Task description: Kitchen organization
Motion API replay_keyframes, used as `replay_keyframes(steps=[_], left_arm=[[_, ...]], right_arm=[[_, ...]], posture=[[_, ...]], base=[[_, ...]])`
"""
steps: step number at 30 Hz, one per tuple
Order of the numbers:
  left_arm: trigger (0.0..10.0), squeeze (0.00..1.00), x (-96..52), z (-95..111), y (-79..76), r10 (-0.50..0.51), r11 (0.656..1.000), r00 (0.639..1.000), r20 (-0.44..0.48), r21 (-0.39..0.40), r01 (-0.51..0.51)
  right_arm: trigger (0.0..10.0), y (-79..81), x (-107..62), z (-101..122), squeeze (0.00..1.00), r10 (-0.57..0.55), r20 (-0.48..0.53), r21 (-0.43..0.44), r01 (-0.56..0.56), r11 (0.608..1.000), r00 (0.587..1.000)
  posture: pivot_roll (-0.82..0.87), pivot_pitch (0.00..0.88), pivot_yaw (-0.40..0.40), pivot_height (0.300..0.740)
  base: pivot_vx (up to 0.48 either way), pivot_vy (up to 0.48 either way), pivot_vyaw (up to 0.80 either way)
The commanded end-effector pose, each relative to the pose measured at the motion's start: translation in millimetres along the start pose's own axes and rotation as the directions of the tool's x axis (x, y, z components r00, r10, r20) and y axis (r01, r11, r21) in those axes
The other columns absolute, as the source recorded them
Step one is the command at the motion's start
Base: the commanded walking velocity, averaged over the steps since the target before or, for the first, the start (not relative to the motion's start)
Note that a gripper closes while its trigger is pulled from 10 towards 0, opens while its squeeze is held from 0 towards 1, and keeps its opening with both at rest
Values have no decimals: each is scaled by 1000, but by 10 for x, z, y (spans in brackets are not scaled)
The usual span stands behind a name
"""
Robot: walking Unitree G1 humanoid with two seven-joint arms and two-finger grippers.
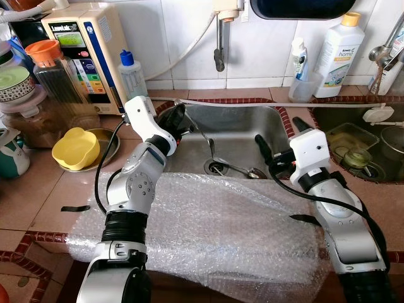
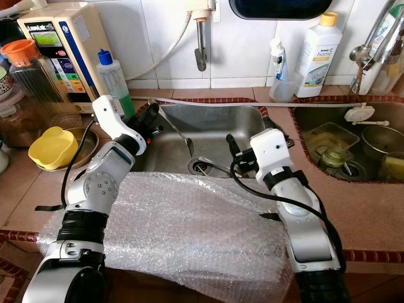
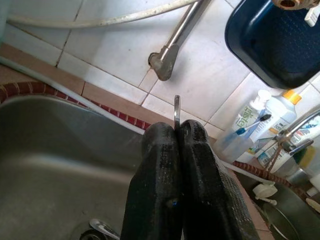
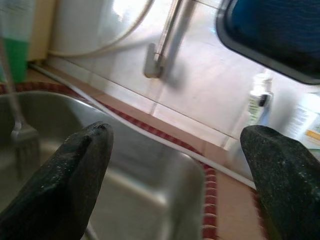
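Left gripper (image 1: 178,121) is clenching a fork (image 1: 205,144) above the sink (image 1: 243,129); right gripper (image 1: 268,153), fingers spread, is hovering over the sink. Next, probably stowing it.

Head stereo pair looks forward and down from above the counter edge onto the steel sink (image 1: 240,142), tiled wall behind; both eyes share basin, faucet (image 2: 200,53) and both arms, the right eye's framing slightly offset. Left wrist camera sits close behind its black fingers (image 3: 165,195), facing across the basin toward the faucet. Right wrist camera, equally close, faces the same wall and faucet (image 4: 152,60).
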State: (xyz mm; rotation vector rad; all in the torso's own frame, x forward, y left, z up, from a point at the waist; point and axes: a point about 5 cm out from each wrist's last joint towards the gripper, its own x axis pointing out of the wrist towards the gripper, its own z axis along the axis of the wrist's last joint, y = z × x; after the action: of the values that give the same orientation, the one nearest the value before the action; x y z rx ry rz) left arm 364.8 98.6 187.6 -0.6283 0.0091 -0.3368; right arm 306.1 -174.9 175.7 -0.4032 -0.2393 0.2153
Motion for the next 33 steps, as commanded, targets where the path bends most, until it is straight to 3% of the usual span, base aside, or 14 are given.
replay_keyframes(steps=[1, 11, 15, 16, 17, 18, 19, 26, 33], left_arm=[[3059, 0, -11, 60, 3, 1, 1000, 1000, 14, 17, -1], [2941, 0, 3, 62, -9, -4, 1000, 1000, 7, 21, 4], [3059, 0, 10, 68, -24, -8, 1000, 1000, 9, 19, 8], [3098, 0, 19, 68, -36, -11, 1000, 1000, 10, 18, 10], [3137, 0, 23, 69, -46, -12, 1000, 1000, 10, 17, 12], [3137, 0, 25, 69, -52, -14, 1000, 1000, 11, 16, 14], [3137, 0, 28, 68, -60, -15, 1000, 1000, 11, 16, 15], [3216, 0, 38, 61, -150, -29, 1000, 999, 22, 0, 29], [3490, 0, 1, 29, -265, -61, 998, 998, 5, -13, 61]], right_arm=[[0, -72, 14, 17, 0, -39, 12, -5, 39, 999, 999], [0, -82, 17, -1, 0, -66, 16, 7, 66, 998, 998], [0, 48, 24, -10, 0, 27, 11, 13, -27, 1000, 1000], [10000, 161, 45, -9, 0, 83, 11, -15, -83, 996, 996], [10000, 210, 58, -4, 220, 104, 14, -11, -104, 995, 994], [10000, 240, 66, 0, 220, 116, 16, -5, -116, 993, 993], [10000, 257, 75, 4, 1000, 125, 23, 18, -125, 992, 992], [10000, 427, 221, -5, 1000, 224, 28, -23, -224, 974, 974], [10000, 477, 357, -64, 1000, 261, 16, -52, -259, 964, 965]], posture=[[3, 0, 109, 740], [0, 0, 116, 740], [0, 0, 116, 740], [0, 0, 116, 740], [1, 0, 113, 740], [1, 0, 113, 740], [4, 0, 109, 740], [17, 0, 85, 740], [36, 0, 62, 740]], base=[[0, 0, 0], [0, 0, 0], [0, 0, 0], [0, 0, 0], [0, 0, 0], [0, 0, 0], [0, 0, 0], [0, 0, 0], [0, 0, 0]])
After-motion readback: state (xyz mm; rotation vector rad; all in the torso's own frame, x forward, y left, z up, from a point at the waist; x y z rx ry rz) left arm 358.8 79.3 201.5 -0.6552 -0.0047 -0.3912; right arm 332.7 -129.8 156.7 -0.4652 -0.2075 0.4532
